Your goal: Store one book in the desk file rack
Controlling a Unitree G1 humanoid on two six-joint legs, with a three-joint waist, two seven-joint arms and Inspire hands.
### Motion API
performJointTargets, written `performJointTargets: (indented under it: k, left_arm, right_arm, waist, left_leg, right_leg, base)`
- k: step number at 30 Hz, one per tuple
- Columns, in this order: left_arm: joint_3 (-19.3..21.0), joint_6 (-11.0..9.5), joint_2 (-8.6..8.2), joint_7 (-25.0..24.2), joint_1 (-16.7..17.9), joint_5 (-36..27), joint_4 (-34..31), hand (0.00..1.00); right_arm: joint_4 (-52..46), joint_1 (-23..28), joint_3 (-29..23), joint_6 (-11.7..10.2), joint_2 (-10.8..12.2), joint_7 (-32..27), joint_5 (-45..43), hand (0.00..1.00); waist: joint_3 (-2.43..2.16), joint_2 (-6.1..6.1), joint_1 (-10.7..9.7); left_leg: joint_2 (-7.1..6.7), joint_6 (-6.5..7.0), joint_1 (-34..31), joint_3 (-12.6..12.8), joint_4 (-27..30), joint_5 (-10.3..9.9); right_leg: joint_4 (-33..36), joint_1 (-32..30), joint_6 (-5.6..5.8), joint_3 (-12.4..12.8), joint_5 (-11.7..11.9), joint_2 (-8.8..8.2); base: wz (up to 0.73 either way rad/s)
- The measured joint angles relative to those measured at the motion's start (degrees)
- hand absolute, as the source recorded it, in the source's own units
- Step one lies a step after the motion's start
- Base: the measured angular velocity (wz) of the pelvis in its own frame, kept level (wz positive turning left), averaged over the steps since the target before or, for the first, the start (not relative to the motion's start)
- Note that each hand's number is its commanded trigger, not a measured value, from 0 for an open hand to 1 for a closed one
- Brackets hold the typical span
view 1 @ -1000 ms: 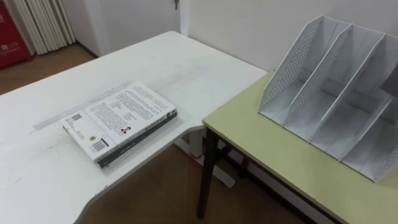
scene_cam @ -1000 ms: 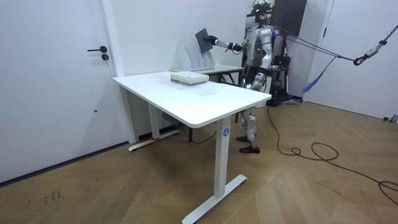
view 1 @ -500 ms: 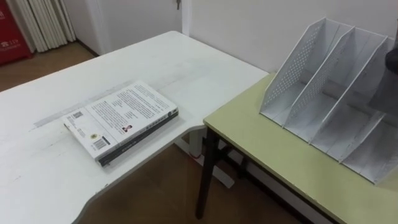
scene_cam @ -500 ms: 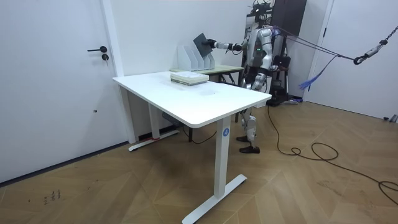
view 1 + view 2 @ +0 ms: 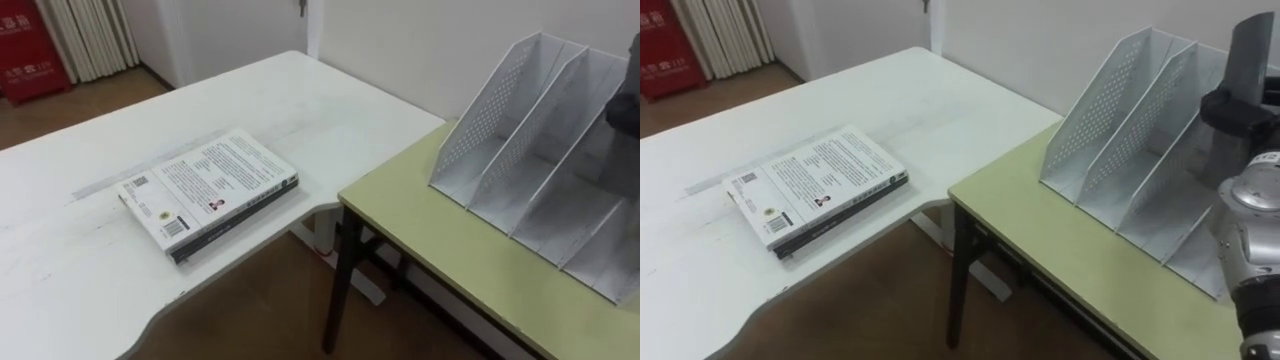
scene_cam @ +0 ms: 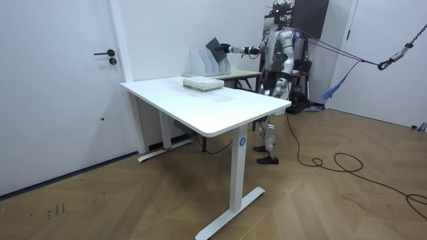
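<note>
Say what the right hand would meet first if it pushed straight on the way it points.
Most likely the file rack: the right hand, shut on the dark book, points into the compartments on its right side. Depth is unclear, though.

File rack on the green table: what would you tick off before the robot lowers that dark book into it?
1. Grip: the right hand is curled round the dark book. Ok.
2. Position: the book hangs above the right end of the file rack. Ok.
3. Free slots: the compartments that show look empty. Ok.
4. Book's lower edge lined up with one slot: the hand hides it. Cannot tell.
5. Rack standing flat on the green table. Ok.
6. Path clear: the second book lies well aside on the white desk. Ok.
</note>
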Motion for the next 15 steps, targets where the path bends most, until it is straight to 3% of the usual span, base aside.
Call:
performJointTargets:
  k: [7, 15]
  left_arm:
    - [0.5, 0.2, 0.02, 0.0, 0.0, 0.0, -0.1, 0.0]
    - [0.5, 0.2, 0.0, 0.4, 0.2, 0.1, 0.0, 0.0]
  right_arm:
    - [1.4, 0.0, -0.1, 0.0, 0.0, 0.1, 0.0, 0.0]
    - [1.4, -0.2, -0.2, -1.3, 0.0, 0.8, 0.1, 0.0]
  waist:
    - [0.09, 0.04, 0.6]
    - [-0.23, 0.84, 0.7]
  left_leg:
    - [-0.05, 0.0, 0.0, 0.1, 0.3, 0.0]
    - [-0.12, 0.0, 0.0, -0.4, 0.2, 0.0]
  right_leg:
    - [-0.2, 0.3, 0.02, -0.2, 0.0, -0.04]
    - [-0.7, 0.6, 0.04, -0.7, 0.0, -0.05]
  base:
    - [0.02]
    - [0.03]
